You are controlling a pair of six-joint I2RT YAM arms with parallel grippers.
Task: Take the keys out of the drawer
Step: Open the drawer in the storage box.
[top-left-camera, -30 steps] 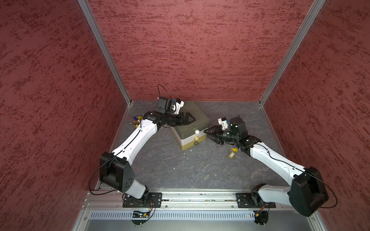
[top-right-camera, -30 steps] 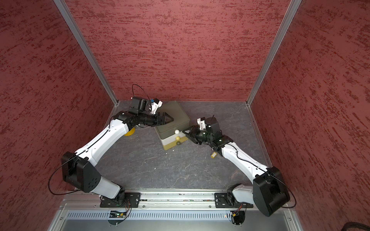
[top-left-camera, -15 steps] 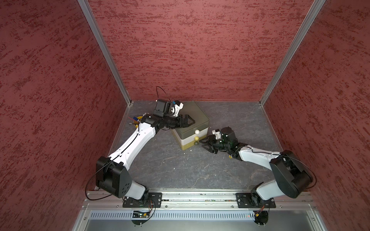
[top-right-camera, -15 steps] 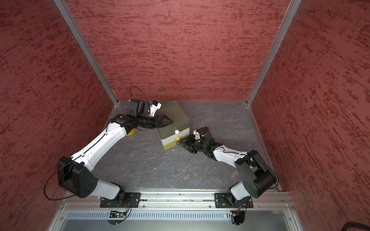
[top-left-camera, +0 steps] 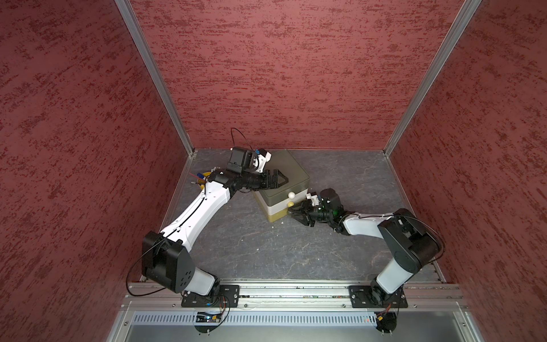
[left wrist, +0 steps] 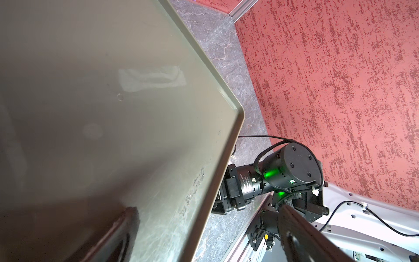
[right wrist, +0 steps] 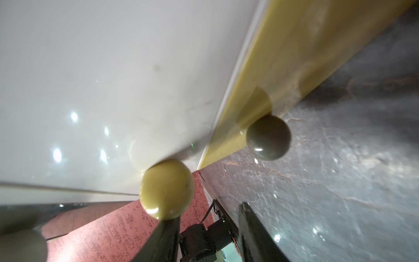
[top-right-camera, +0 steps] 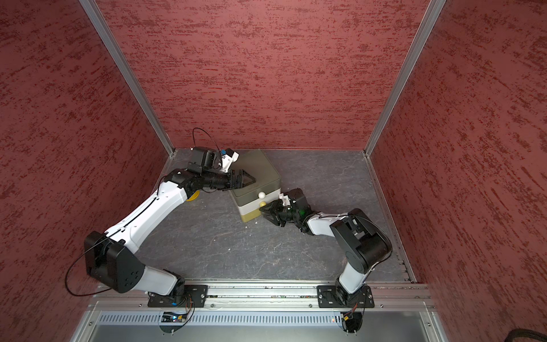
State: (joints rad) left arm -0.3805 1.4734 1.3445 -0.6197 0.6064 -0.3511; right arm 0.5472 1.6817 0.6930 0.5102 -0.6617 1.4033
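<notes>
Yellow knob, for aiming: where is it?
In both top views the yellow knob sits on the white drawer, under the white knob, beside the right claw.

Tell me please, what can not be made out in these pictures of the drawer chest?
- Keys: seen in no view; the drawer chest looks closed, so its fronts hide the inside.
- Yellow object: both top views, mostly covered by the left arm, too small.
- Yellow knob: right wrist view, blurred; whether the right gripper touches it is unclear.

Small white print ran along the black wrist motor (left wrist: 248, 183) of the right arm, with "DAMIAO" barely legible there. The remaining characters were too small to read.
</notes>
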